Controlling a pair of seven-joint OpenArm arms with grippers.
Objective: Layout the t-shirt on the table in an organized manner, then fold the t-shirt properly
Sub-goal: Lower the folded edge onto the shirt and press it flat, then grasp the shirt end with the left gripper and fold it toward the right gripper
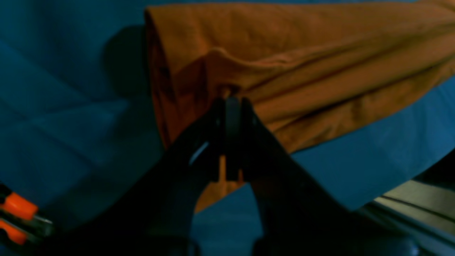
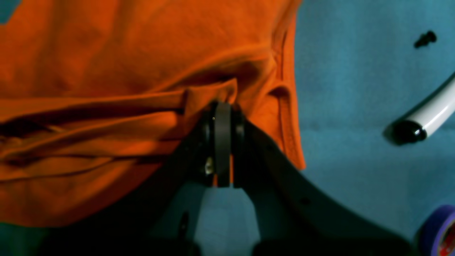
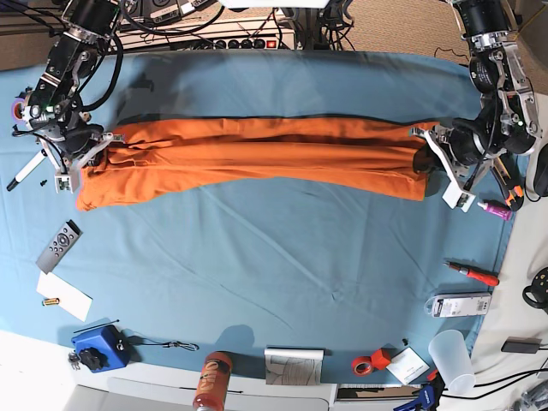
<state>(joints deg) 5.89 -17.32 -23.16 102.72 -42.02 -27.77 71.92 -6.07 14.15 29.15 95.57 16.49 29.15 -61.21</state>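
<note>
The t-shirt [image 3: 257, 154] is stretched into a long orange band across the far half of the table [image 3: 274, 282], running side to side, creased lengthwise with folds stacked along it. Left gripper [image 1: 233, 101] sits at the base view's right end of the band, jaws pressed together, pinching a bunched bit of t-shirt fabric; a strip of orange shows between the closed fingers [image 1: 249, 117] in the left wrist view. Right gripper [image 2: 223, 106] is at the opposite end, jaws also clamped tight on a gathered fold near a hemmed edge. The fabric sags a little between the two ends, nearer edge drooping toward the table at the right gripper's side. Around the table: a remote control [image 3: 59, 246] and a white paper slip [image 3: 64, 296] near the front on the right-arm side, a blue box [image 3: 100, 345], an orange bottle [image 3: 211, 381], an orange tape roll [image 3: 364, 365], a clear plastic cup [image 3: 451, 357], a red-handled screwdriver [image 3: 471, 273] on the left-arm side. A purple tape roll [image 2: 439, 231] and a white marker [image 2: 426, 119] show in the right wrist view, well apart from the shirt.
</note>
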